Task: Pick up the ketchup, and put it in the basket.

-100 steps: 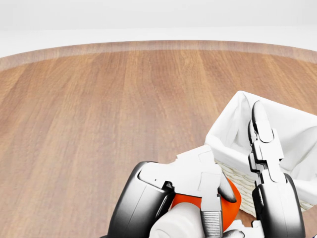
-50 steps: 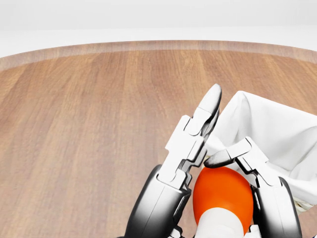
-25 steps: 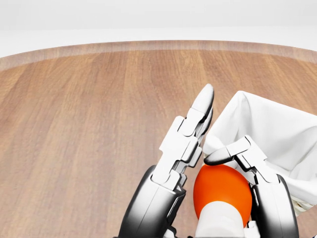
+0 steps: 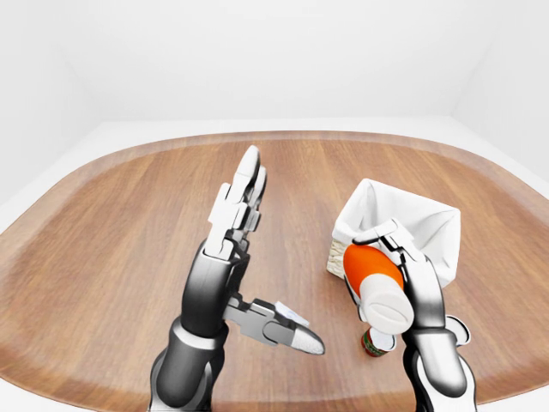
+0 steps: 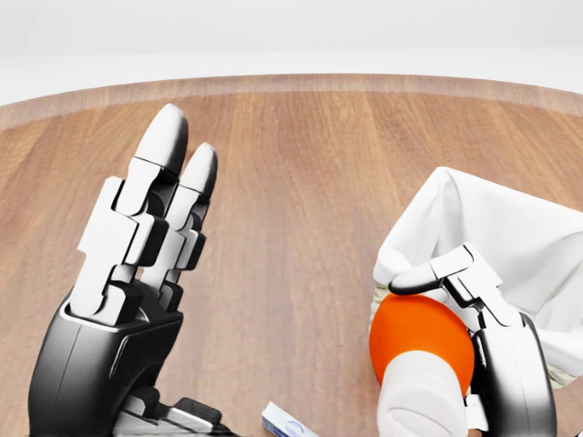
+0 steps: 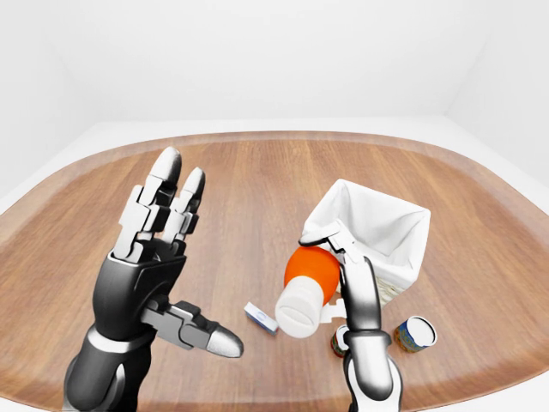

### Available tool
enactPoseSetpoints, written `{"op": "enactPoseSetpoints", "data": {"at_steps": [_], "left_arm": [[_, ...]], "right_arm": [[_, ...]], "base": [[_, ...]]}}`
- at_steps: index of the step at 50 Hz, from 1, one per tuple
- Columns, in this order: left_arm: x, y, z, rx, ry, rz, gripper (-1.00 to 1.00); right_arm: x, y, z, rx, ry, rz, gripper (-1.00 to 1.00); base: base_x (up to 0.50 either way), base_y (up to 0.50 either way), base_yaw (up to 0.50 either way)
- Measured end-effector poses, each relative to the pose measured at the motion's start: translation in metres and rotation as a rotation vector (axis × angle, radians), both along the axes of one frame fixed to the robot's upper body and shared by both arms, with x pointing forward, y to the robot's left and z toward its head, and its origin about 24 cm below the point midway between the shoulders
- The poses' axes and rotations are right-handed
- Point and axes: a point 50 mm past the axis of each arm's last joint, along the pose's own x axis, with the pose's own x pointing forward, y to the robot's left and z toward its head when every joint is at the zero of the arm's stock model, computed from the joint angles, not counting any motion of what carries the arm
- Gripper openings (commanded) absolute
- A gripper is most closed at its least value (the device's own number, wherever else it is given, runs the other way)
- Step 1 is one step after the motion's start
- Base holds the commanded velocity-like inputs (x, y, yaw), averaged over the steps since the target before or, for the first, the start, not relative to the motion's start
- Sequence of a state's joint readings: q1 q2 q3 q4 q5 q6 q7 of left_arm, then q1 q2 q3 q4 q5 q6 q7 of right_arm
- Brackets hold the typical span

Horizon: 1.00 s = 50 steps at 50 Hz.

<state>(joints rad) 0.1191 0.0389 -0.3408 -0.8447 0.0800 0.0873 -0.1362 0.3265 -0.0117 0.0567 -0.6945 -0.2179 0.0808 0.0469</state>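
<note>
The ketchup (image 4: 369, 270) is an orange bottle with a white cap, lying tilted with the cap toward the view's bottom. My right hand (image 4: 393, 256) is shut on it, one finger (image 5: 446, 270) hooked over its orange end. The bottle hangs at the near-left corner of the basket (image 6: 388, 209), a wicker box lined with white cloth, seen at the right of every view. My left hand (image 6: 194, 257) stands open and upright at the left, fingers spread, thumb out, well apart from the bottle and holding nothing.
A small can (image 6: 416, 333) stands right of my right forearm, and another can (image 4: 375, 342) sits partly hidden beneath the bottle. A little white and blue box (image 6: 260, 317) lies between my hands. The round wooden table (image 4: 111, 232) ends in a curved rim.
My left hand has let go of the ketchup, swung away to the left and opened wide. The ketchup stays in my right hand beside the basket.
</note>
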Motion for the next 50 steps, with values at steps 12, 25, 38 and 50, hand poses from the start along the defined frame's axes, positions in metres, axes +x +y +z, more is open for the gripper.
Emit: {"op": "enactPoseSetpoints", "data": {"at_steps": [12, 25, 38, 50], "left_arm": [[0.023, 0.05, -0.029, 0.032, 0.137, 0.172, 1.0], [0.04, 0.086, -0.071, 0.034, 0.255, 0.288, 1.0], [0.045, 0.099, -0.086, 0.023, 0.311, 0.328, 1.0], [0.045, 0.102, -0.09, 0.019, 0.329, 0.336, 1.0]], "right_arm": [[-0.002, -0.001, 0.002, -0.003, -0.006, -0.005, -1.0], [-0.003, 0.001, 0.003, -0.013, -0.011, -0.007, -1.0], [-0.003, 0.001, 0.005, -0.018, -0.015, -0.008, -1.0], [-0.003, 0.003, 0.005, -0.015, -0.018, -0.003, -1.0]], "base": [[0.0, 0.0, 0.0], [0.0, 0.0, 0.0], [0.0, 0.0, 0.0], [0.0, 0.0, 0.0]]}}
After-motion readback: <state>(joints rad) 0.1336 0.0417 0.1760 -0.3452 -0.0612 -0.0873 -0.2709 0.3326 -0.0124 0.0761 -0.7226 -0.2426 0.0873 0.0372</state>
